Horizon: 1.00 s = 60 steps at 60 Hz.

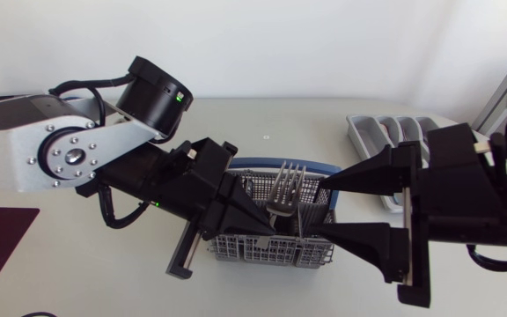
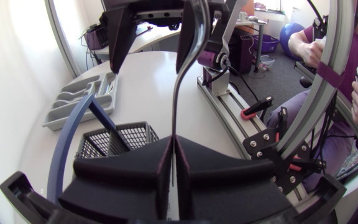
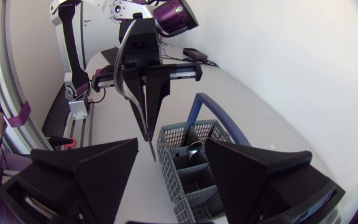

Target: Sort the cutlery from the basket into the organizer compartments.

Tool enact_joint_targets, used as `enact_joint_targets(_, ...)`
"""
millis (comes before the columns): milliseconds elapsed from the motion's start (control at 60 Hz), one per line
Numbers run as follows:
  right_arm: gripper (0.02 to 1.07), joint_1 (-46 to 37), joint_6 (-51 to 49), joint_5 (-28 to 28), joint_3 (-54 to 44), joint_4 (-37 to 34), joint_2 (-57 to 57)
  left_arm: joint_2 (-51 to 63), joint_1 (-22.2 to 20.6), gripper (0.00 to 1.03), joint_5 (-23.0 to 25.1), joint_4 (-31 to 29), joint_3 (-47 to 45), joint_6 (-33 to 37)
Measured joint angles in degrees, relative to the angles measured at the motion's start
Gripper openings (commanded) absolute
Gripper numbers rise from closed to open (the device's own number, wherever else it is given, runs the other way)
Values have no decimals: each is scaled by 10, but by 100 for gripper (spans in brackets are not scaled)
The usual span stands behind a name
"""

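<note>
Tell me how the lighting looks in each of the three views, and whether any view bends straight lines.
Head view: flat, even light, hardly any shadow on the table. Left wrist view: the fork, shut in the left gripper, shows dark against the bright table, whose edge bows. Right wrist view: the right gripper, open, is dark against the bright table; same bowing.

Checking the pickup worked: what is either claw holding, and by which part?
The left claw grips a silver metal fork by its handle; the right claw is empty.

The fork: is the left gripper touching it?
Touching. The left wrist view shows the left gripper pinching the fork from both sides.
</note>
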Motion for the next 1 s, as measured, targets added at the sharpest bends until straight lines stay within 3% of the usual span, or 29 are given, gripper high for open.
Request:
enact_joint_targets(67, 79, 11, 0, 0, -2, 5, 8, 4, 0, 3, 0, 0, 5, 2)
enact_joint_targets(317, 57, 57, 8, 16, -4, 57, 33, 13, -2, 3, 0, 0, 11, 4)
enact_joint_targets(500, 46, 90, 21, 39, -4, 85, 54, 13, -5, 3, 0, 0, 14, 3)
enact_joint_targets(800, 17, 111, 32, 45, -4, 97, 84, 13, -3, 3, 12, 0, 14, 3)
enact_joint_targets(1000, 9, 116, 35, 45, -4, 97, 89, 13, -3, 3, 14, 0, 14, 3)
